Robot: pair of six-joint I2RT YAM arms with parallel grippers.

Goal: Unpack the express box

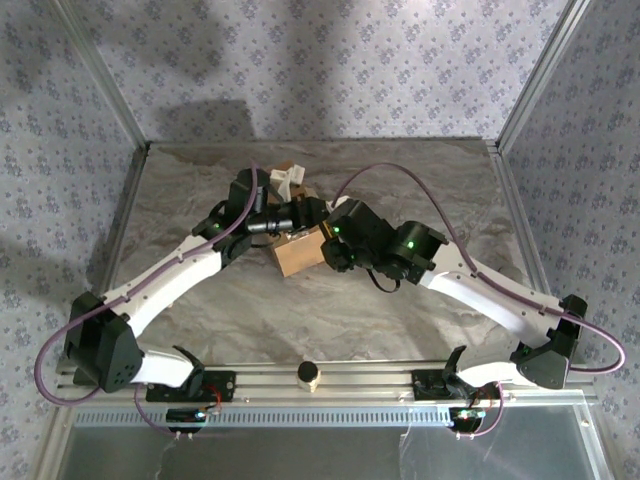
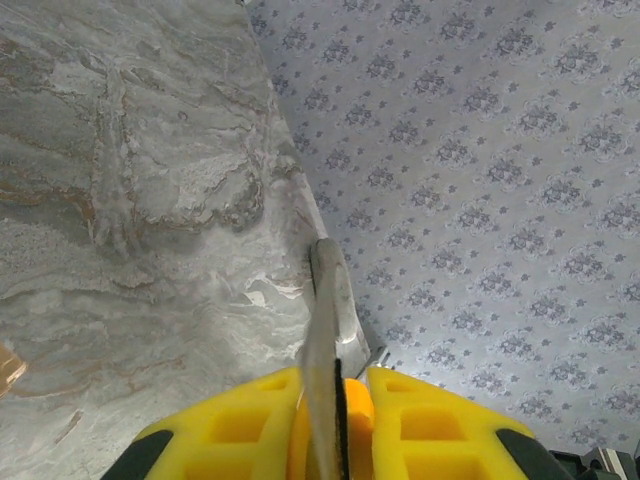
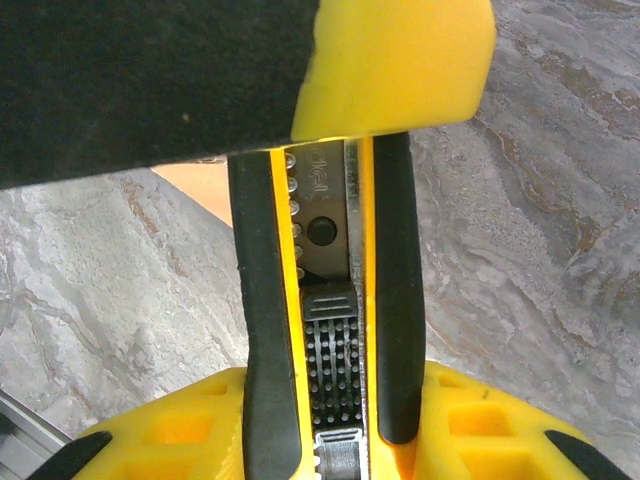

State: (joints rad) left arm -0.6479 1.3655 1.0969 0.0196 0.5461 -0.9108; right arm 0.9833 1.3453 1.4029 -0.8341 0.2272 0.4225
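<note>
Evidently a tool handover is under way: the left gripper (image 2: 323,392) pinches a thin grey metal blade (image 2: 325,310) over the marbled grey table (image 1: 430,190). Mid-table, the tan cardboard express box (image 1: 292,257) sits beneath both wrists. The right gripper (image 3: 325,405) clamps a yellow-and-black utility knife (image 3: 325,290). Next, probably, one gripper lets go and the other cuts the box's seam.

Light is soft and even, moderately bright, with a faint violet cast. Ahead of the left claw (image 2: 325,420) the marbled desk (image 2: 130,200) is sharp, and the blade (image 2: 328,310) it pinches glints along its edge. Just above the right claw (image 3: 320,430) a dark shape (image 3: 130,80) lies close and out of focus, while the knife (image 3: 325,320) it clamps is crisp. In the top view, broad dim shadows blotch the wall (image 1: 150,60) far beyond both claws.
</note>
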